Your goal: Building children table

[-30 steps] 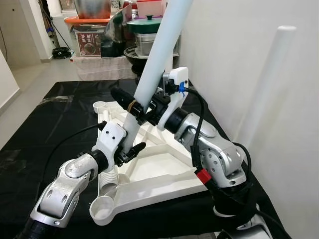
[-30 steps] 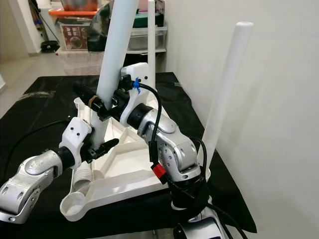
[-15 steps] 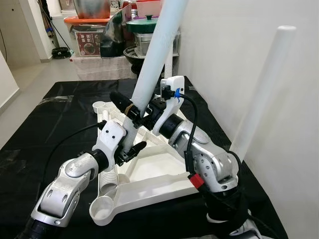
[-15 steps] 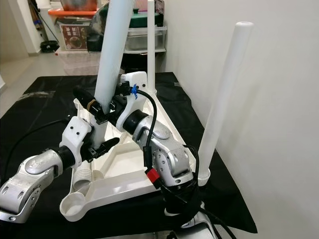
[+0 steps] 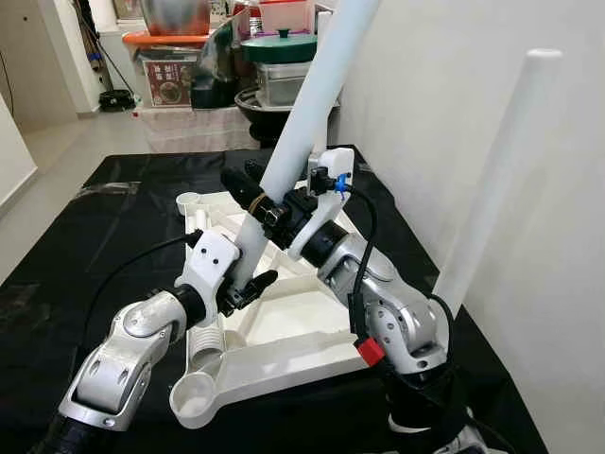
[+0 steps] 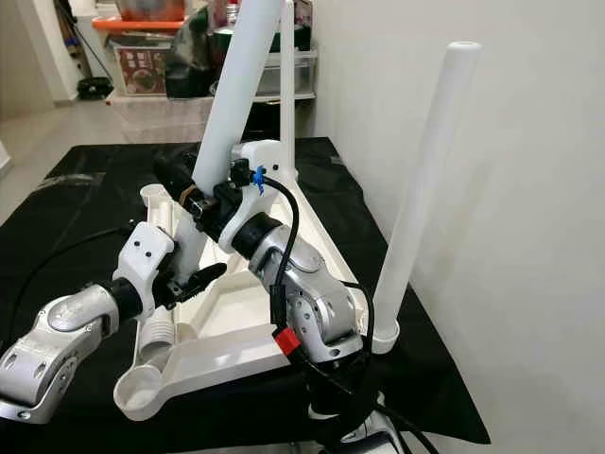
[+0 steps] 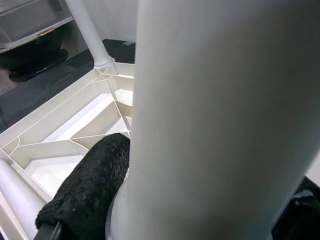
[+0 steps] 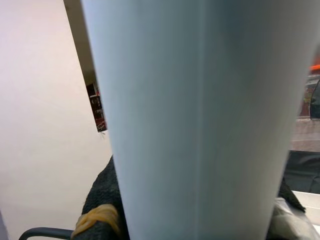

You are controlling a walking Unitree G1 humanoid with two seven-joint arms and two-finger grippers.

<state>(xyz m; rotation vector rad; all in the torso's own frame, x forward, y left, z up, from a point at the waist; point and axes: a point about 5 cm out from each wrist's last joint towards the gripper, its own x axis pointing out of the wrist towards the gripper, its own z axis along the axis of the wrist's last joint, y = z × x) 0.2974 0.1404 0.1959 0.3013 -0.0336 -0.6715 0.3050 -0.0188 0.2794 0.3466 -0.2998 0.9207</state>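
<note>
Gripping the tilted white table leg (image 5: 307, 113) from both sides, the right gripper (image 5: 263, 200) is closing its black fingers (image 5: 242, 182) around the tube partway up, one finger wearing a yellow rubber band. The right wrist view is showing the tube pressed between the padded fingers (image 8: 102, 205).

Lower down, the left gripper (image 5: 248, 284) is holding the same leg near its foot; its fingers (image 7: 85, 190) are resting against the tube, one on each side, so they are closed on it. The leg is leaning up and away toward the wall (image 5: 444, 95), its lower end sitting over the ribbed underside of the white tabletop (image 5: 293, 322).

The tabletop is lying upside down on the black-covered table (image 5: 85, 246), with round corner sockets at its near corner (image 5: 194, 392) and far corner (image 5: 189, 200). A second white leg (image 6: 425, 180) is standing upright in the corner socket beside the wall, and a third leg (image 6: 286, 85) is standing at the far corner.

Both silver arms are reaching in over the tabletop, the right arm (image 5: 388, 303) bending across from the wall side, the left arm (image 5: 123, 350) coming from the near left.

Beyond the table, stacked storage bins and pots (image 5: 265, 57) are standing on a cloth-covered stand.
</note>
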